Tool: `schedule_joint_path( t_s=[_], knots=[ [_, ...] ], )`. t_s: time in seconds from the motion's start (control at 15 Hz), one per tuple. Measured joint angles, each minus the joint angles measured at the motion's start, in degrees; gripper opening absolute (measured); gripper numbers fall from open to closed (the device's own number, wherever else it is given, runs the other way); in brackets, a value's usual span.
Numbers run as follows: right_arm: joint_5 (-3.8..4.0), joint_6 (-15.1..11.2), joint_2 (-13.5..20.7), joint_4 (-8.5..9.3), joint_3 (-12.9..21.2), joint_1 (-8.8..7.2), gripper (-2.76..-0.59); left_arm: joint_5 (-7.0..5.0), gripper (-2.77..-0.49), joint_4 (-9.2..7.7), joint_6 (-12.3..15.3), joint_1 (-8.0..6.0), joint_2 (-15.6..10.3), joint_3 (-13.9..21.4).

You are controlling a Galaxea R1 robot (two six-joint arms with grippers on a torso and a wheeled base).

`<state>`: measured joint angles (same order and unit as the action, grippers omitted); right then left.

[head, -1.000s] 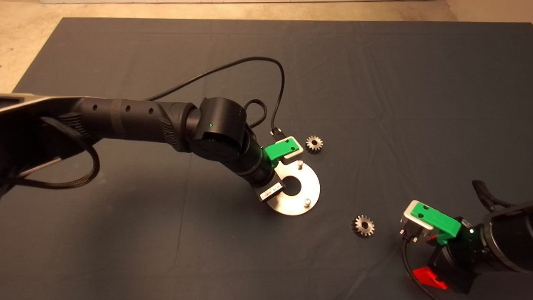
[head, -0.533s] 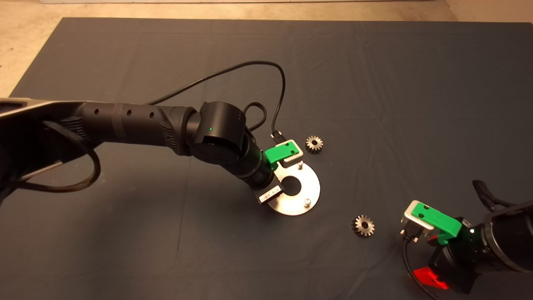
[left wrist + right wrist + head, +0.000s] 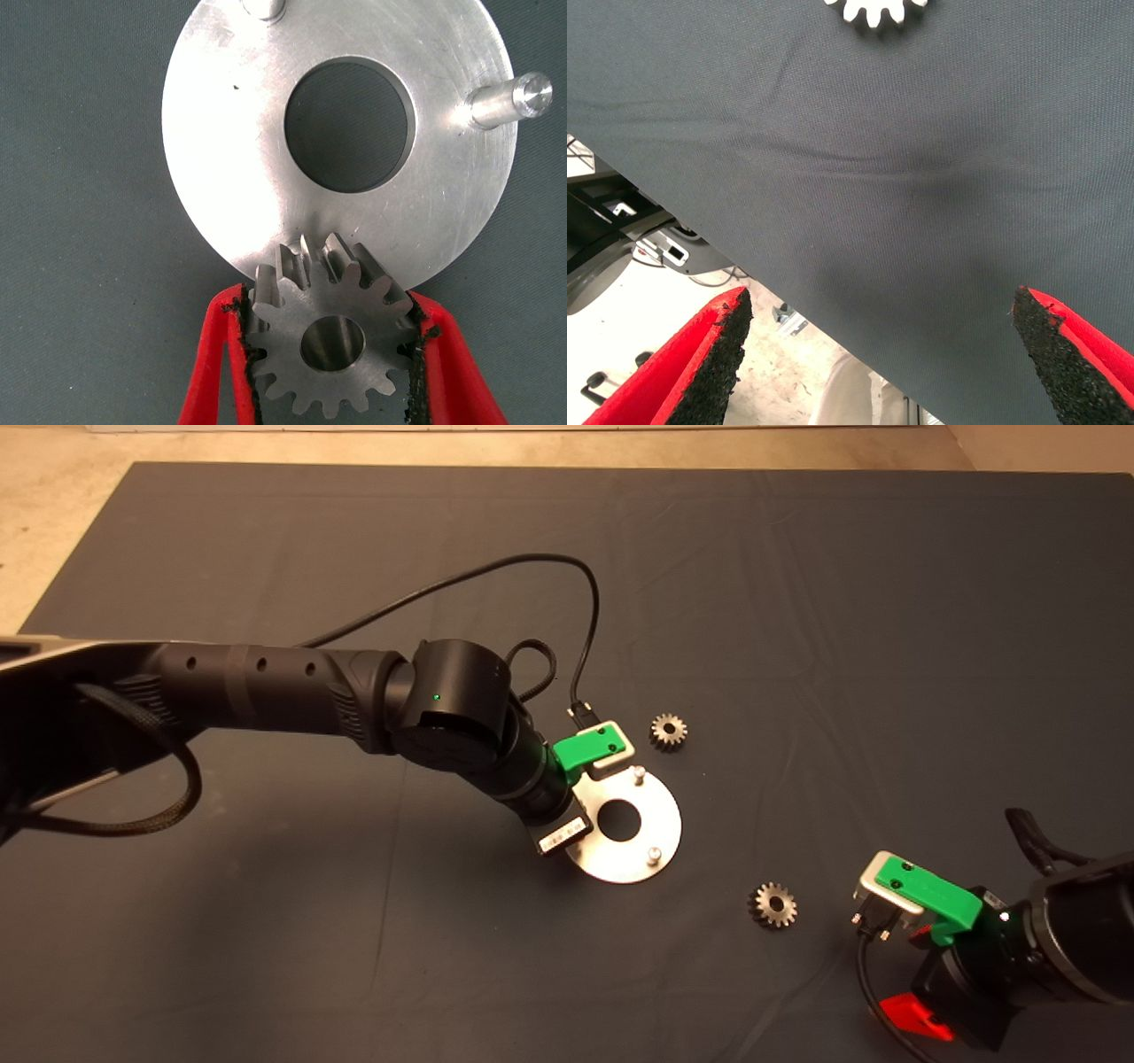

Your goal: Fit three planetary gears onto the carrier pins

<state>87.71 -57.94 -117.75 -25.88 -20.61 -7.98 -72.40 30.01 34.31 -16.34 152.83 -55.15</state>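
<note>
The silver carrier disc (image 3: 660,815) lies mid-mat, with two pins (image 3: 638,772) (image 3: 653,855) showing bare. My left gripper (image 3: 571,797) hangs over the disc's left edge, shut on one planetary gear (image 3: 332,350). In the left wrist view that gear overlaps the rim of the disc (image 3: 239,159), and two bare pins (image 3: 509,97) (image 3: 266,9) stand beyond it. The third pin is hidden. Two more gears lie on the mat: one (image 3: 669,731) behind the disc, one (image 3: 773,904) to its front right. My right gripper (image 3: 912,974) waits open at the lower right.
The left arm's black cable (image 3: 532,567) loops over the mat behind the disc. The right wrist view shows the mat's edge (image 3: 700,235) with floor beyond, and the teeth of the near gear (image 3: 877,11).
My left gripper has shifted a little to the left with the gear, uncovering more of the disc and its centre hole. The right arm and the loose gears have not moved.
</note>
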Motion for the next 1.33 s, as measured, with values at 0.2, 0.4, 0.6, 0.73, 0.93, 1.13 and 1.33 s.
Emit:
schedule_joint_path(
  t_s=[0.2,0.4,0.6,0.73,0.93,1.13,1.33],
  knots=[
    [0.0,0.0,0.0,0.01,0.0,0.0,-1.18,1.12,-2.66,0.0,0.0,0.0,0.0,0.0],
    [0.0,0.0,0.0,0.02,0.0,0.01,-1.18,2.51,-2.66,0.51,-0.1,0.55,0.0,0.0],
    [-0.01,0.0,0.0,0.41,0.0,-0.02,-1.18,2.83,-2.66,1.4,-0.3,0.93,0.0,0.0],
    [0.0,0.0,0.0,0.44,0.0,-0.02,-1.18,2.79,-2.66,1.4,-0.4,0.94,0.0,0.0],
    [-0.01,0.0,0.0,0.45,0.0,-0.06,-1.18,2.8,-2.66,1.39,-1.7,0.94,0.0,0.0],
    [0.0,0.0,0.0,0.55,0.0,-0.17,-1.18,2.64,-2.66,1.38,-2.2,0.94,0.0,0.0],
    [0.0,0.0,0.0,0.59,0.0,-0.15,-1.18,2.58,-2.66,1.35,-2.3,0.93,0.0,-0.1]
  ],
)
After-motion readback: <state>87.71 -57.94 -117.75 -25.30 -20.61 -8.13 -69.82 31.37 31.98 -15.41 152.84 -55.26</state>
